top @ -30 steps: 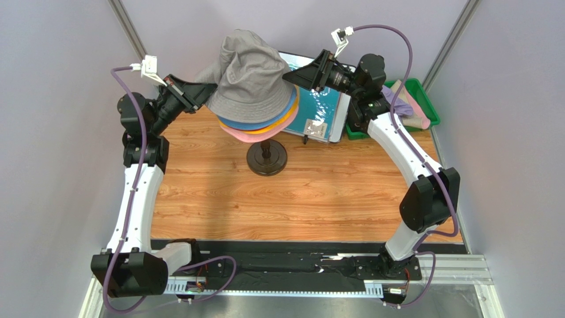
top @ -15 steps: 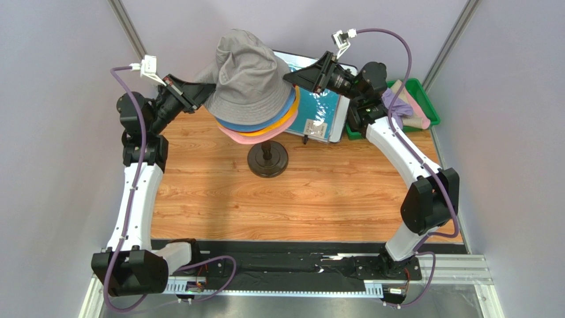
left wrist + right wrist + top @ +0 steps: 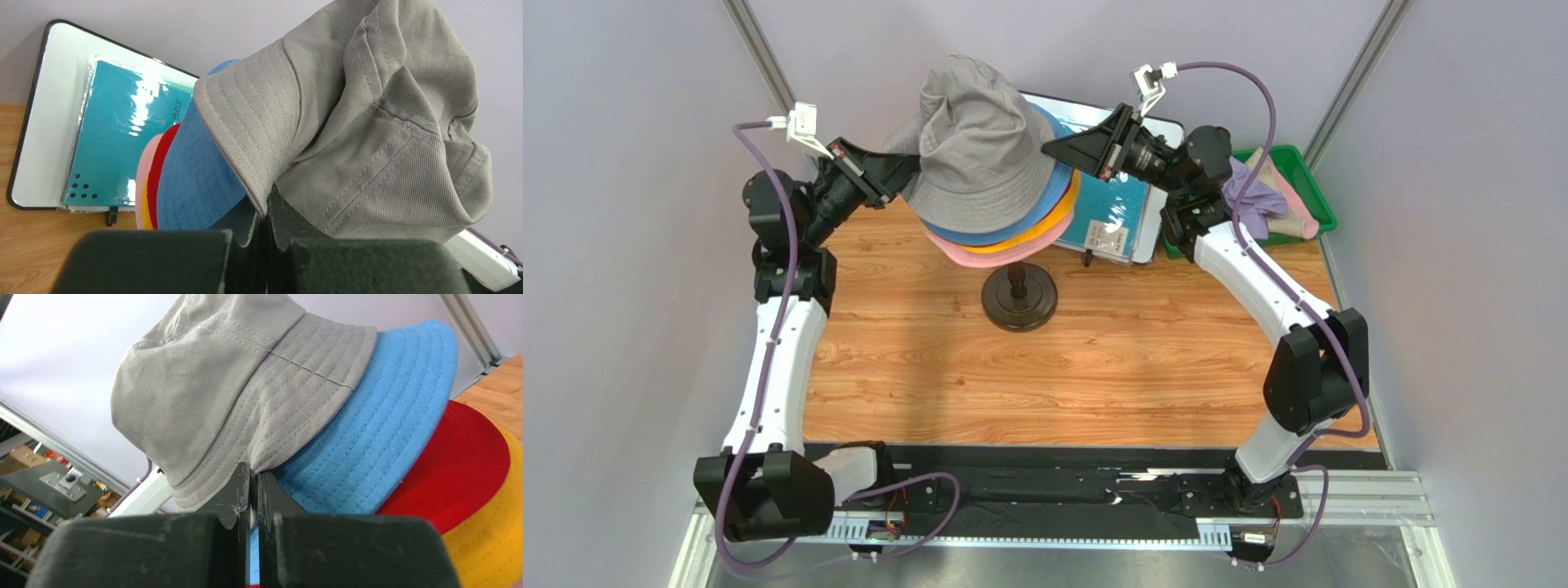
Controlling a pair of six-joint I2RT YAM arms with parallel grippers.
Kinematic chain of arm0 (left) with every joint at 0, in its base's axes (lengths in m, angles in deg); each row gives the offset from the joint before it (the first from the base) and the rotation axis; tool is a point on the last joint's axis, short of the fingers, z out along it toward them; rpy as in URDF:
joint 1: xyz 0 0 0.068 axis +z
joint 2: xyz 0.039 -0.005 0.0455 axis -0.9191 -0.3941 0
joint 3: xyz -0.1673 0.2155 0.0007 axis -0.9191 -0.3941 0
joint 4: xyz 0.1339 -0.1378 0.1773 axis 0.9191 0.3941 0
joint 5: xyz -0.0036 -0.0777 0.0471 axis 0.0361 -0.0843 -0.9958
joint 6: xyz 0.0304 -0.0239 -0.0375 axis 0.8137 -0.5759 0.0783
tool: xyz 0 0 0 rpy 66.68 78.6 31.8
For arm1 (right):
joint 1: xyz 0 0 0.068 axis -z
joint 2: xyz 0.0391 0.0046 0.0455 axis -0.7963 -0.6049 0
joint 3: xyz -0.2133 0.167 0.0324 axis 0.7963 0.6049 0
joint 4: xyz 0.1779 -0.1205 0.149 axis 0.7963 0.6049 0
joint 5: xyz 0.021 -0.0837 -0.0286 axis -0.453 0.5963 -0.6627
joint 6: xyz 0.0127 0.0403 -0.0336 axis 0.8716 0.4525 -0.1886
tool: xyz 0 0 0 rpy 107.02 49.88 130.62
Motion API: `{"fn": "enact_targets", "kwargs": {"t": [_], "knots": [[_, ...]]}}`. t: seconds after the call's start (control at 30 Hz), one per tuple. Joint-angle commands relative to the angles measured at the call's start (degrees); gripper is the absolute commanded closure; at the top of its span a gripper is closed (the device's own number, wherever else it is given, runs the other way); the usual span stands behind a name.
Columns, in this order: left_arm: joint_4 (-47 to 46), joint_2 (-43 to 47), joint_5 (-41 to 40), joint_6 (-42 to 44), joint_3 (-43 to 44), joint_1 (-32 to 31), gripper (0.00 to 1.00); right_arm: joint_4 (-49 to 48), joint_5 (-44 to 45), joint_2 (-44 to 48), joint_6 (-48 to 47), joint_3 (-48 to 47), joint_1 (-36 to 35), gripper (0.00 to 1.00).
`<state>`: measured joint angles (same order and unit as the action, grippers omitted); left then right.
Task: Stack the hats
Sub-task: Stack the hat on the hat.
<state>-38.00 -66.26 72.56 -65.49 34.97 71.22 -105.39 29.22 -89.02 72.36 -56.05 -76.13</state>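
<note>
Centrally, upper frame: grey hat (image 3: 979,129) was draped atop the stacked hats (image 3: 1020,233). Brim was pinched by left gripper (image 3: 265,214) and right gripper (image 3: 253,478), both clamped shut. Seating judged underway; even downward tug, then release, was called for.

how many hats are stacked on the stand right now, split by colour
grey hat: 1
blue hat: 1
red hat: 1
orange-yellow hat: 1
pink hat: 1
total: 5 on the stand
The bunched cloth in the green bin is not counted; it is too crumpled to tell apart.
</note>
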Motion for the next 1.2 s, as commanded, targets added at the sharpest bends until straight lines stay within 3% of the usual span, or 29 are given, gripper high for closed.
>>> {"fn": "enact_targets", "kwargs": {"t": [0.0, 0.07, 0.1, 0.2, 0.23, 0.53, 0.77, 0.87, 1.07, 1.17], "knots": [[2.6, -2.0, 2.4, 2.3, -2.2, -0.1, 1.00, 1.2, 2.4, 3.2, -2.3, 7.6, -0.7, 1.00], [2.6, -2.5, 2.2, 2.2, -2.2, -0.2, 0.92, 3.6, 4.6, 4.5, -3.4, 9.7, -0.5, 1.00], [2.2, -2.5, 2.3, 1.9, -2.1, 0.0, 0.73, 4.5, 5.3, 5.4, -4.7, 10.5, -0.3, 1.00], [-0.5, -2.0, 2.7, -0.8, -2.5, 0.1, 0.42, 7.7, 6.5, 6.2, -6.3, 11.6, -0.4, 1.00], [-1.1, -1.4, 2.7, -1.4, -2.6, 0.1, 0.40, 8.3, 6.6, 6.2, -6.4, 11.7, -0.4, 1.00], [-7.1, -1.7, 1.5, -8.6, -1.2, 2.9, 0.39, 12.3, 9.2, 5.6, -8.5, 12.0, -0.4, 1.00], [-19.7, -4.2, 4.4, -17.6, -2.8, 5.7, 0.37, 15.4, 10.2, 6.9, -10.7, 12.9, -0.4, 1.00], [-20.2, -4.3, 4.4, -18.1, -2.2, 5.9, 0.36, 17.1, 10.8, 7.8, -11.8, 12.8, -0.3, 1.00], [-20.9, -5.5, 4.5, -18.5, -0.4, 5.9, 0.41, 19.5, 11.7, 9.0, -13.5, 12.9, -0.3, 1.00], [-21.6, -6.2, 4.9, -19.4, 0.0, 5.9, 0.52, 20.2, 12.2, 9.0, -13.8, 12.9, -0.3, 1.00]]}}
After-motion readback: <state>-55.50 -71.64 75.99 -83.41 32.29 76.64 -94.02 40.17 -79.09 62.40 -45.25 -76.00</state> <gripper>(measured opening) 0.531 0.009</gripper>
